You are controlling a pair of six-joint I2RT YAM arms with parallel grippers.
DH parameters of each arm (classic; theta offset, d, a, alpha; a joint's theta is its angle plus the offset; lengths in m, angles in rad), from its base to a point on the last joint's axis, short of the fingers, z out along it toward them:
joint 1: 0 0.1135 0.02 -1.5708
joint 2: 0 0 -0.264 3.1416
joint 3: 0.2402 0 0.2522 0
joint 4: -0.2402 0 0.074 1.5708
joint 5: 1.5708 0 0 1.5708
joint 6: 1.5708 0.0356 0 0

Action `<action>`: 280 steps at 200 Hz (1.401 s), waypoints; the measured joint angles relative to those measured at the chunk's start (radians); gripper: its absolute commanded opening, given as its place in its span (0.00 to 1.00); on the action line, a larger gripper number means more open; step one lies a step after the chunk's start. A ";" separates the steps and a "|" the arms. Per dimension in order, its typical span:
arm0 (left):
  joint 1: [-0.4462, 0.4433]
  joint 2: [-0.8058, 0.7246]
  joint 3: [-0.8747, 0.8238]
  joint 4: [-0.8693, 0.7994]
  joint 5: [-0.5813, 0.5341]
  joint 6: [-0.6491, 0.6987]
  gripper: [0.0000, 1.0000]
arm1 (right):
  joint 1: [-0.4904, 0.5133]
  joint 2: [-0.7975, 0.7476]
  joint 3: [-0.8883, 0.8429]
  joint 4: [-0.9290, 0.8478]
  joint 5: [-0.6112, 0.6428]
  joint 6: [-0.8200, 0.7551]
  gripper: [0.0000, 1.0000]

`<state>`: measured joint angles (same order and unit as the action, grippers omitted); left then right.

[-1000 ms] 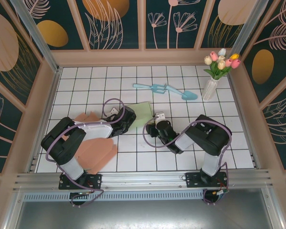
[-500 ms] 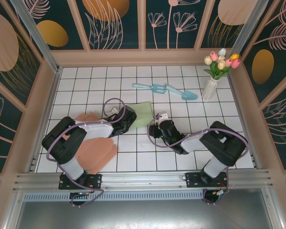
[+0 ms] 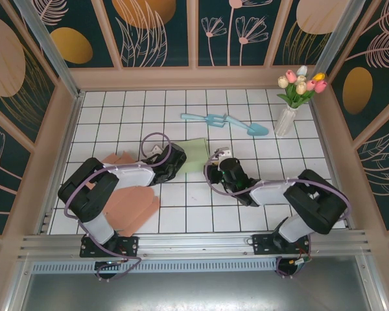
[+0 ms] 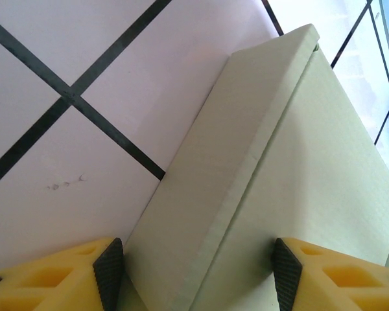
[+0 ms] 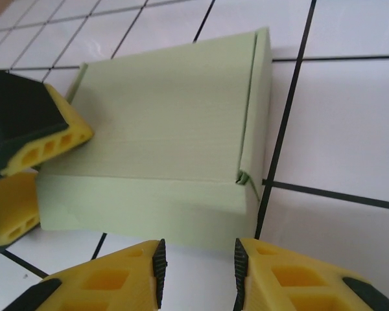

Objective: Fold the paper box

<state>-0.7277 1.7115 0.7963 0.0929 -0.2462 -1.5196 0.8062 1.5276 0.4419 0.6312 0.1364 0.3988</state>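
Top external view: the box (image 3: pixel 194 154) lies near table centre, lid down. The left gripper (image 3: pixel 179 163) is at its 8 o'clock and the right gripper (image 3: pixel 212 170) at its 4 o'clock.

Change noted: over the last second the right gripper has risen a little beside the box, and its jaws have drawn in.

Left wrist view: the left gripper (image 4: pixel 191 272) stands wide astride the box (image 4: pixel 279 194) end. Its pads look to be touching, but a firm hold cannot be confirmed.

Right wrist view: the right gripper (image 5: pixel 196 265) is narrow and empty, just short of the front wall of the box (image 5: pixel 162 129). A small tab (image 5: pixel 244 176) protrudes at the front corner.

Assessment: folding appears nearly complete. The right gripper looks placed to press that corner home while the left steadies.
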 measured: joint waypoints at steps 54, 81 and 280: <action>0.000 0.010 0.010 0.005 0.007 0.011 0.62 | -0.016 0.220 0.068 0.131 -0.033 -0.042 0.35; 0.000 0.012 0.010 0.010 0.011 0.012 0.62 | -0.016 0.277 0.105 0.162 -0.021 -0.073 0.35; 0.076 -0.232 -0.038 -0.071 -0.070 0.454 0.69 | -0.127 0.168 0.117 0.018 -0.151 -0.050 0.00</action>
<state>-0.6521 1.4799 0.7586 0.0219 -0.3164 -1.0657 0.6796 1.6955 0.5594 0.6487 -0.0151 0.3485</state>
